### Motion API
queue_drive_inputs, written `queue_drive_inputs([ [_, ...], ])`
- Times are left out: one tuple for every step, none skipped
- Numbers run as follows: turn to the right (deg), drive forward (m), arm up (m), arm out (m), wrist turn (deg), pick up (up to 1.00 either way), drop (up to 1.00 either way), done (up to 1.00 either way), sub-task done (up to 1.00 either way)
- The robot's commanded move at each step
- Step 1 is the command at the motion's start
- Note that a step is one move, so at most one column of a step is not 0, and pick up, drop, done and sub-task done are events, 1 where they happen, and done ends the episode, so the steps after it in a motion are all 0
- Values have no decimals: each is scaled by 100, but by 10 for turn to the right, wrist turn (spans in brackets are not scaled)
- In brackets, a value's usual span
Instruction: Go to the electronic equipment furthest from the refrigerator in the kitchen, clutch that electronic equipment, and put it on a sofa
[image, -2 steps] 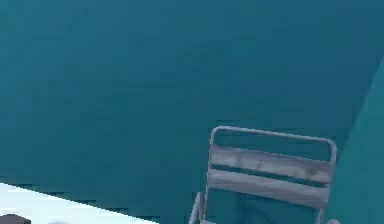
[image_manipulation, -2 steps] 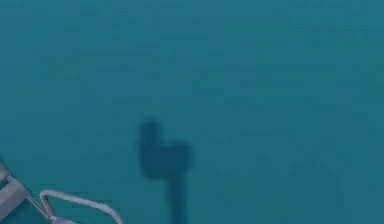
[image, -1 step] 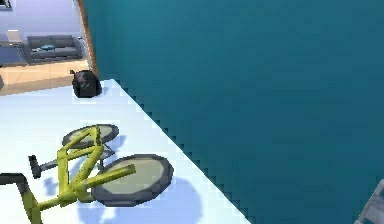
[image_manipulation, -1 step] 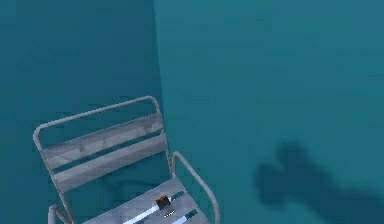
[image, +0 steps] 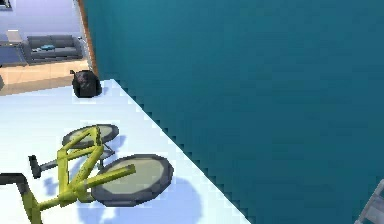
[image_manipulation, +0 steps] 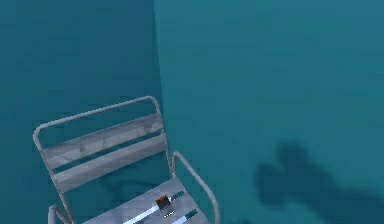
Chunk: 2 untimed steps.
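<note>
Through a doorway at the forward view's upper left, a grey sofa (image: 50, 45) stands in a farther room. In the arm side view a grey slatted metal chair (image_manipulation: 100, 150) stands against a teal wall (image_manipulation: 260, 90). On its seat lies a small flat thing (image_manipulation: 165, 206) with white, orange and dark parts, too small to name.
A yellow bicycle (image: 90, 165) lies on the pale floor at the forward view's lower left. A black rounded object (image: 86, 84) sits by the doorway's wooden frame (image: 88, 40). The teal wall (image: 260, 90) runs along the right. Bare floor lies between the bicycle and the wall.
</note>
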Motion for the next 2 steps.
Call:
queue_drive_inputs([
  [0,0,8,0,0,0,0,0,0],
  [0,0,0,26,0,0,0,0,0],
])
